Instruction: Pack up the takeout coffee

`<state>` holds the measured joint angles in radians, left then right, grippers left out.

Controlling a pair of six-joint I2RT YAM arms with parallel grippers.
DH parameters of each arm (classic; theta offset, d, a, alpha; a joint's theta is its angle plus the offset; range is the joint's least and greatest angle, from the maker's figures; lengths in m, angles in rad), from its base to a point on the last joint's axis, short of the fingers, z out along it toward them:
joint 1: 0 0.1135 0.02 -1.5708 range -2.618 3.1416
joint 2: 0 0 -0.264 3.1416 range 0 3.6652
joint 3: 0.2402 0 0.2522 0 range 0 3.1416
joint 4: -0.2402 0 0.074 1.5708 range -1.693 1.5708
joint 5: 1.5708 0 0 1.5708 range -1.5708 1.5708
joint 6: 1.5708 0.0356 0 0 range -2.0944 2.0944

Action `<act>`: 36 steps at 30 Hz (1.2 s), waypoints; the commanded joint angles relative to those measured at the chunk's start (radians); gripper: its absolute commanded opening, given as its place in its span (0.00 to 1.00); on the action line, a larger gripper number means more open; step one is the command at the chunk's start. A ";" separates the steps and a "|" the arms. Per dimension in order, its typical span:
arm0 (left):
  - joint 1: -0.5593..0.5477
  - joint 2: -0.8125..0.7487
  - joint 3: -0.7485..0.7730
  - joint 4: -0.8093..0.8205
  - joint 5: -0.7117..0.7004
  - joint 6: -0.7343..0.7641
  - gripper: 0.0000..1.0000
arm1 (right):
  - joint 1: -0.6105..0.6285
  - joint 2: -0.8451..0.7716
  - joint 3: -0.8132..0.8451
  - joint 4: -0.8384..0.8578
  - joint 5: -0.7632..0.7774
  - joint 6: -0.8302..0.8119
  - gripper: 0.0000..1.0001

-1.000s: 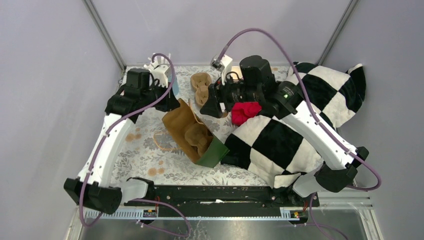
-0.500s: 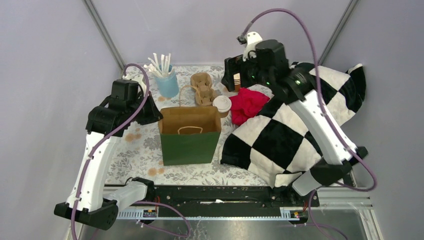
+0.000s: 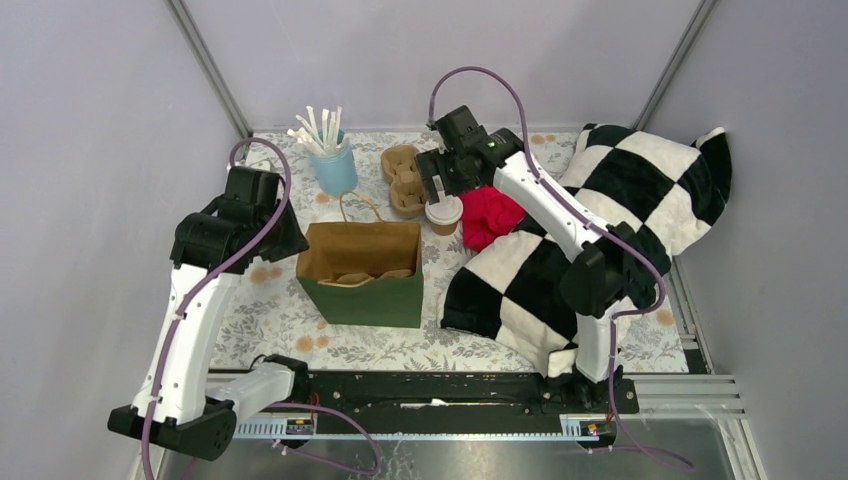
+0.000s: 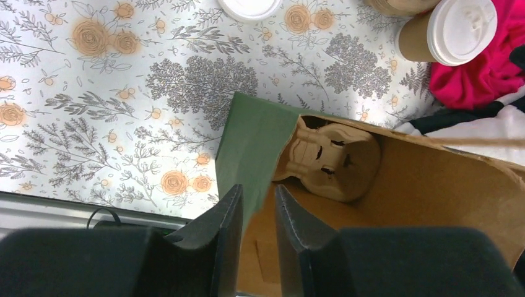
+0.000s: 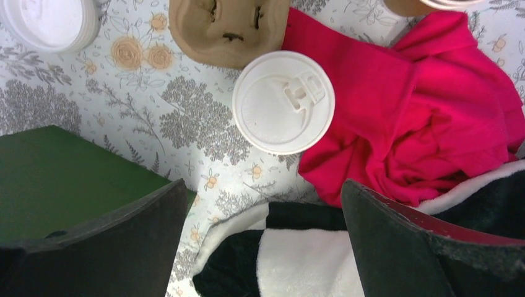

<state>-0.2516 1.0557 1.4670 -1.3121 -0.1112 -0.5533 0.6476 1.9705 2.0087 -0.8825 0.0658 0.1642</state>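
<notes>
From above, the paper bag (image 3: 362, 288) stands upright and open on the flowered table (image 3: 270, 310), with a pulp carrier (image 3: 362, 275) lying inside it. The takeout coffee (image 3: 443, 212) stands upright on the table just beyond the bag's far right corner, outside the bag. It is next to a red cloth (image 3: 492, 216), and a second pulp carrier (image 3: 403, 180) lies just past it. The right gripper (image 3: 438, 190) hangs right over the coffee's lid. The left gripper (image 3: 296, 243) sits at the bag's left rim. A blue cup of straws (image 3: 336, 168) stands well beyond the bag's far left corner. A checked blanket (image 3: 560, 270) is heaped to the bag's right.

From the left wrist, the left gripper (image 4: 257, 226) has its fingers (image 4: 229, 235) nearly together, just open at the bag's green wall. The carrier (image 4: 328, 158) lies on the bag's floor. The coffee (image 4: 455, 31) stands past the bag's mouth against the red cloth (image 4: 489, 74). A loose white lid (image 4: 251, 6) lies farther out.

From the right wrist, the right gripper (image 5: 261, 185) is spread wide, with its fingers (image 5: 124, 247) clear of everything. The coffee's white lid (image 5: 283, 102) shows round and whole beyond the gap, away from the bag's green side (image 5: 62, 179). The second carrier (image 5: 229, 28) touches the coffee's far edge, and the red cloth (image 5: 421, 111) lies against it on the side away from the bag.
</notes>
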 commanded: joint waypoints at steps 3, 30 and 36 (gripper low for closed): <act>-0.002 0.023 0.071 -0.020 -0.037 0.032 0.31 | -0.003 0.097 0.054 0.066 0.088 -0.047 1.00; -0.002 0.043 0.111 0.028 0.044 0.138 0.52 | -0.006 0.263 0.121 0.109 0.074 -0.052 0.95; -0.002 0.041 0.108 0.031 0.044 0.139 0.52 | -0.010 0.270 0.111 0.106 0.063 -0.040 0.91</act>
<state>-0.2516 1.1034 1.5608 -1.3193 -0.0750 -0.4248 0.6449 2.2314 2.1117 -0.7940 0.1432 0.1066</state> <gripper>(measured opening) 0.523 0.918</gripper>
